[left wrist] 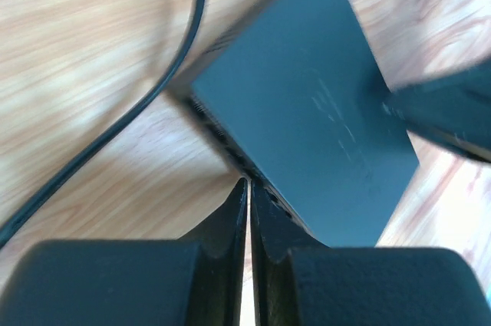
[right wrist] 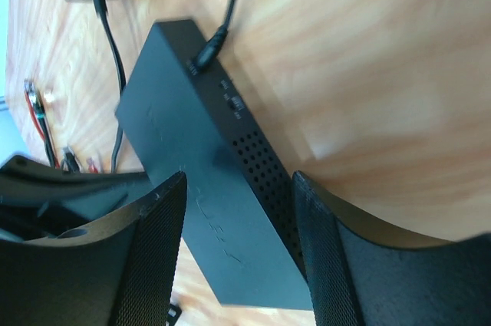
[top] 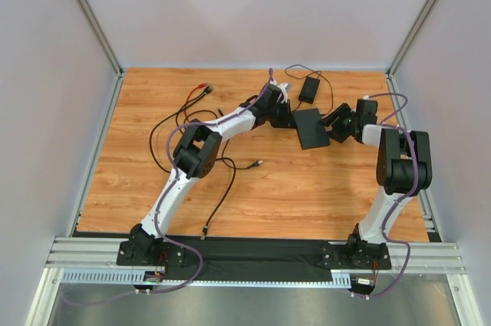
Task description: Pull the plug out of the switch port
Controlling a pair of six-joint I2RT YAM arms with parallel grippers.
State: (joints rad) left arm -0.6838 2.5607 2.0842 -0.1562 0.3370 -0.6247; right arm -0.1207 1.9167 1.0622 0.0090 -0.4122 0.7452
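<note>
The switch [top: 311, 128] is a flat black box lying on the wood table, between my two grippers. My left gripper [top: 285, 115] is at its left side. In the left wrist view the fingertips [left wrist: 249, 182] are shut to a thin slit right at the switch's [left wrist: 307, 111] left edge, and nothing shows between them. My right gripper [top: 337, 125] is at the right side. Its fingers [right wrist: 239, 180] stand apart over the switch [right wrist: 184, 157], one above the top face and one beside the vented side. A plug [right wrist: 205, 54] with a black cord sits in the switch's vented side.
A small black adapter brick [top: 309, 88] with a thin cord lies behind the switch. Loose black cables [top: 192, 111] with connectors sprawl over the left half of the table, one curving close by [left wrist: 153, 88]. Grey walls enclose the table on three sides.
</note>
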